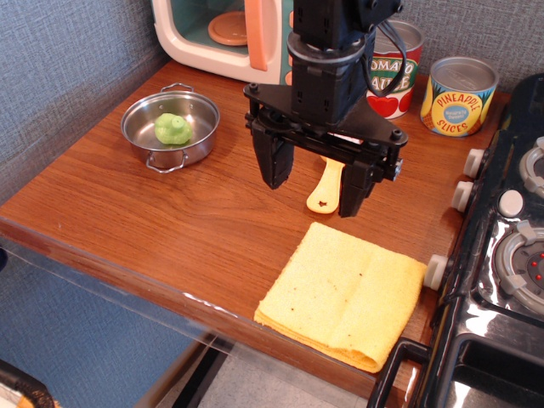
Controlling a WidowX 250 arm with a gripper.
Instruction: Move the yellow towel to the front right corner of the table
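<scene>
The yellow towel (344, 294) lies flat and folded at the front right corner of the reddish-brown table (170, 229), its near edge hanging slightly over the table's front edge, next to the black toy stove. My black gripper (310, 194) hangs above the table just behind the towel, open and empty, its two fingers spread wide. It does not touch the towel.
A steel pot (171, 128) with a green item inside stands at the back left. A yellow-handled brush (327, 189) lies behind the gripper. A toy microwave (229, 34), a tomato can (388, 72) and a pineapple can (459, 95) line the back. The stove (501, 272) borders the right.
</scene>
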